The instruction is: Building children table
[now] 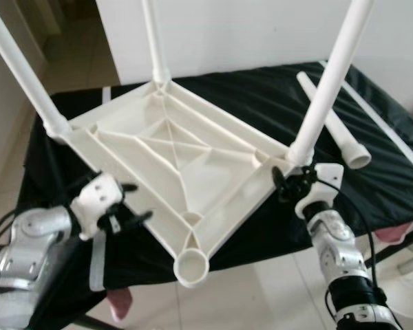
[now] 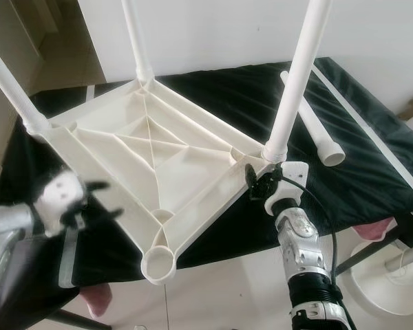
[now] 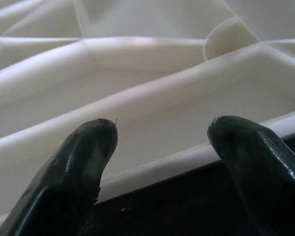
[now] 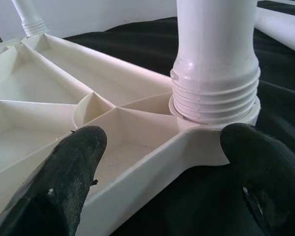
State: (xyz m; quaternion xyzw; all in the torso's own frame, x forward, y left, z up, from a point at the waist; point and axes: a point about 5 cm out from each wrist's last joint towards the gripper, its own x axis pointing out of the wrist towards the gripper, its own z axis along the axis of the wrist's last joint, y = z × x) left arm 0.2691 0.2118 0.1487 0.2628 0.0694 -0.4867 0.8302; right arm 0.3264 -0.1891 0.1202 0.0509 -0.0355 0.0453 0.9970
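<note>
A table (image 1: 372,172) draped in black cloth carries a cream plastic tabletop (image 1: 172,172), lying upside down so its ribbed underside faces up, with crossed ribs at the middle. It sits turned like a diamond, 1 corner overhanging the table's near edge and the opposite corner toward the far edge. 3 white legs (image 1: 330,82) stand screwed into its left, far and right corners, pointing up and splaying slightly outward. The near corner holds an open round socket (image 1: 193,265) with no leg in it. A 4th leg (image 1: 330,124) lies loose on the cloth near the table's right edge, its long axis running from the far edge toward the near right, open wide end nearest.

The right end effector (image 2: 258,180) sits at the tabletop's right corner, fingers (image 4: 69,172) spread to either side of the threaded base of the leg there, not touching it. The left end effector (image 1: 127,206) is at the tabletop's near-left edge, fingers (image 3: 78,167) spread apart over the rim, pinching nothing.
</note>
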